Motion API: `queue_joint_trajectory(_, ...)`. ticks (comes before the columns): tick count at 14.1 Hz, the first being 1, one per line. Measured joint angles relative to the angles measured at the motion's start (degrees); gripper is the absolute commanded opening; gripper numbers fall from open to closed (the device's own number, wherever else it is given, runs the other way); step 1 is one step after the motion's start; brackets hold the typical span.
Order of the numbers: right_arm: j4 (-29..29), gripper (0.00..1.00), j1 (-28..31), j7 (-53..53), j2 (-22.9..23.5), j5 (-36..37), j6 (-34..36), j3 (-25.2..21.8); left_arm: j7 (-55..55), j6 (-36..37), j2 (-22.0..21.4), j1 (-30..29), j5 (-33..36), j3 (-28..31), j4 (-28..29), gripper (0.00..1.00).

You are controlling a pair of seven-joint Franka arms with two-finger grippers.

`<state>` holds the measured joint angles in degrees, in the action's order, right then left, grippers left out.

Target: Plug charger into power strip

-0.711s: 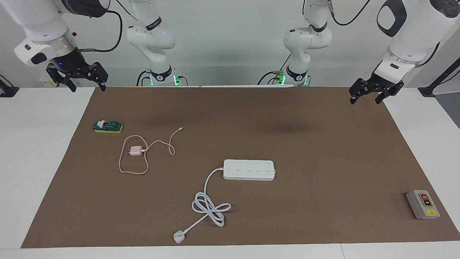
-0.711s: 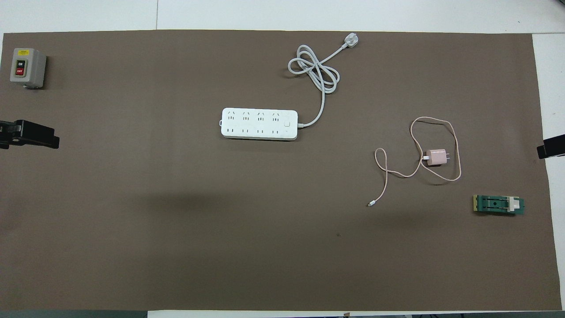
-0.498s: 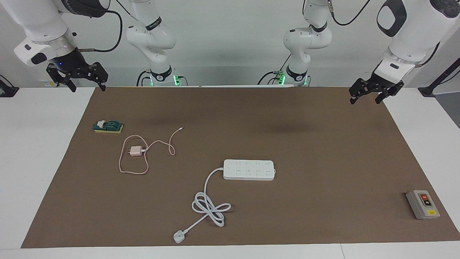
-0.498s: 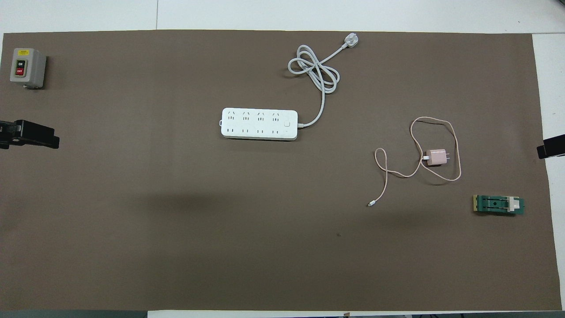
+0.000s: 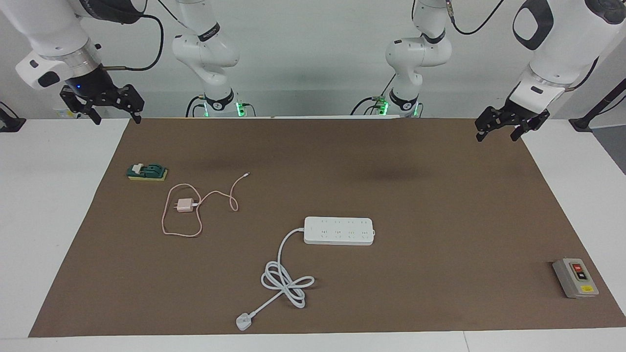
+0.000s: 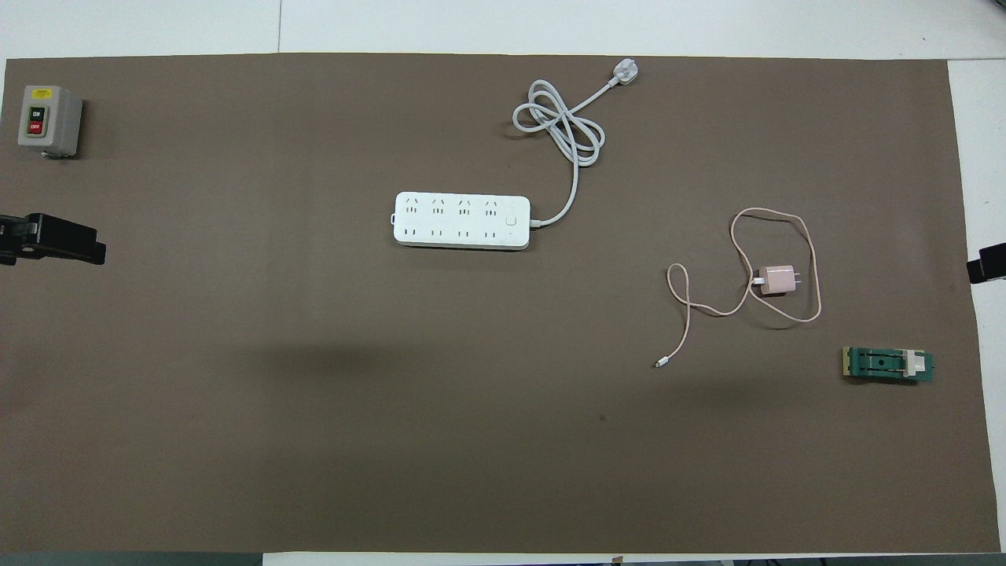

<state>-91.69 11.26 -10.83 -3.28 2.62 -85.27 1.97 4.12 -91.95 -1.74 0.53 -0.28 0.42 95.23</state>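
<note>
Brown mat (image 5: 440, 220) covers white table (image 5: 49, 220) before pale wall (image 5: 313, 49).

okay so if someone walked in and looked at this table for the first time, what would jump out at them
Probably the white power strip in the middle of the brown mat, its thick cord looping away from the robots. Next, the pink charger inside its thin cable, toward the right arm's end. Both grippers, left and right, hang open over the mat's corners.

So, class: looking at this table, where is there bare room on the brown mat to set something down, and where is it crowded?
Widest bare patch: the mat along the robots' edge, nearer than the power strip. Another lies between the power strip and the grey switch box. Crowded: the right arm's end, where the charger, its looped cable and the green block cluster, and around the coiled white cord.
</note>
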Motion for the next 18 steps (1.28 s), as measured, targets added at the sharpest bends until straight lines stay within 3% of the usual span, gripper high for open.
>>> queue_joint_trajectory(5,-1.26,1.00,1.74,0.49,-0.09,0.00,0.17,-0.09,0.00,0.00,0.00,0.00,0.00,0.00,0.00,1.00)
queue_joint_trajectory(9,-5.08,1.00,1.68,11.59,-0.07,-0.33,-0.56,0.12,0.00,0.00,0.00,0.00,0.00,0.00,0.00,1.00)
queue_joint_trajectory(14,-12.11,1.00,1.73,28.71,0.78,-8.34,-5.21,0.31,0.00,0.00,0.00,0.00,0.00,0.00,0.00,1.00)
queue_joint_trajectory(18,-13.47,1.00,2.74,39.59,5.45,-15.73,-8.59,0.11,0.00,0.00,0.00,0.00,0.00,0.00,0.00,1.00)
